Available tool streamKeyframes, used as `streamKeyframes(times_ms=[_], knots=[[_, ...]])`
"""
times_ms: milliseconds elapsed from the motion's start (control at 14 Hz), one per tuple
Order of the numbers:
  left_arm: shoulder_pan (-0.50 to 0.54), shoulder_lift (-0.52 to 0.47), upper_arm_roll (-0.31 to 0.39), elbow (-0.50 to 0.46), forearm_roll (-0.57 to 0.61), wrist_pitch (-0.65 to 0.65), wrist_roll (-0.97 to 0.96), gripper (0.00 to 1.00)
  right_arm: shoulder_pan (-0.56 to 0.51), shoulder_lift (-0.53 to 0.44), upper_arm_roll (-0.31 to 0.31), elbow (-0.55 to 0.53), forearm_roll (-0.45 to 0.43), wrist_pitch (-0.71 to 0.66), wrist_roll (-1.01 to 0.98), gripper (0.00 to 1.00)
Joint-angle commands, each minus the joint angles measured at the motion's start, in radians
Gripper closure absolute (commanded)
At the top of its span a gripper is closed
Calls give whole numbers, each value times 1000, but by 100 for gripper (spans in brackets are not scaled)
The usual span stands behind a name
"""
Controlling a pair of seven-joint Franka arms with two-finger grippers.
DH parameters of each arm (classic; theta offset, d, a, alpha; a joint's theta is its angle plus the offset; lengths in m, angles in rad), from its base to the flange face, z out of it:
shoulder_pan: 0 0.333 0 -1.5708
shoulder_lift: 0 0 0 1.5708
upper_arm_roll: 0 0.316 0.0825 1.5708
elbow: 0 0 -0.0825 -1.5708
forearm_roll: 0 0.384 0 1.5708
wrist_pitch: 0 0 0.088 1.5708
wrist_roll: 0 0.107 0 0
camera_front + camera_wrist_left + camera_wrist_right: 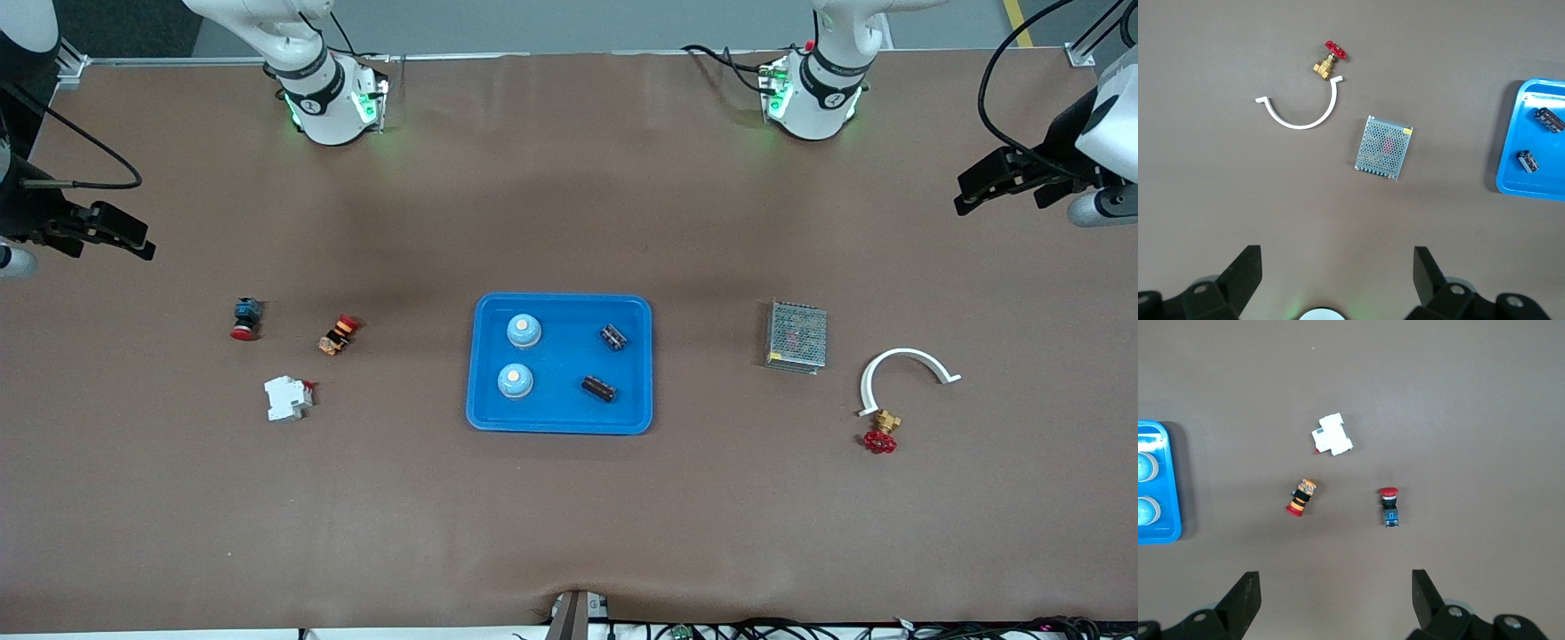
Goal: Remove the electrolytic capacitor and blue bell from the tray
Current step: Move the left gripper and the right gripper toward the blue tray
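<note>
Front view: a blue tray (560, 304) sits mid-table. In it lie two bells (524, 331) (515, 380), on the side toward my right arm's end, and two capacitors (613, 337) (598, 388), on the side toward my left arm's end. My left gripper (978, 188) hangs over the bare table edge at my left arm's end, jaws apart, holding nothing. My right gripper (120, 236) hangs over the edge at my right arm's end, jaws likewise apart and empty. Both arms wait.

Left wrist view: my two fingers (1245, 273) stand wide. Below lie a metal mesh power supply (1383, 148), a white curved clip (1301, 113) and a red-handled brass valve (1329, 59) just beside the clip's end. The tray's edge shows both capacitors.

Right wrist view: fingers (1243, 597) wide again. Below lie a white circuit breaker (1331, 435), a red-and-orange push button (1301, 497) and a blue-bodied red push button (1389, 506), all apart from one another.
</note>
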State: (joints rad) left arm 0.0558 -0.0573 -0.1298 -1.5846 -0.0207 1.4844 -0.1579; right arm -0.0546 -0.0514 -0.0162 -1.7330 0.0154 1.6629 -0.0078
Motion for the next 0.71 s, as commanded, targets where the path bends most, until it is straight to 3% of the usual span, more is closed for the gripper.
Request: streamKeyframes(times_ms=[0,214,641], knots=[[7,8,-1,21,-1,-10,15,0,1,-28,4,-25,-5,12,14,0],[9,10,-1,25,1,-10,15,0,1,-28,4,-26,-5,14,14,0],[-49,140,-14,11,-5,31,-26,0,7,-27,4,-26,-3,14,15,0]])
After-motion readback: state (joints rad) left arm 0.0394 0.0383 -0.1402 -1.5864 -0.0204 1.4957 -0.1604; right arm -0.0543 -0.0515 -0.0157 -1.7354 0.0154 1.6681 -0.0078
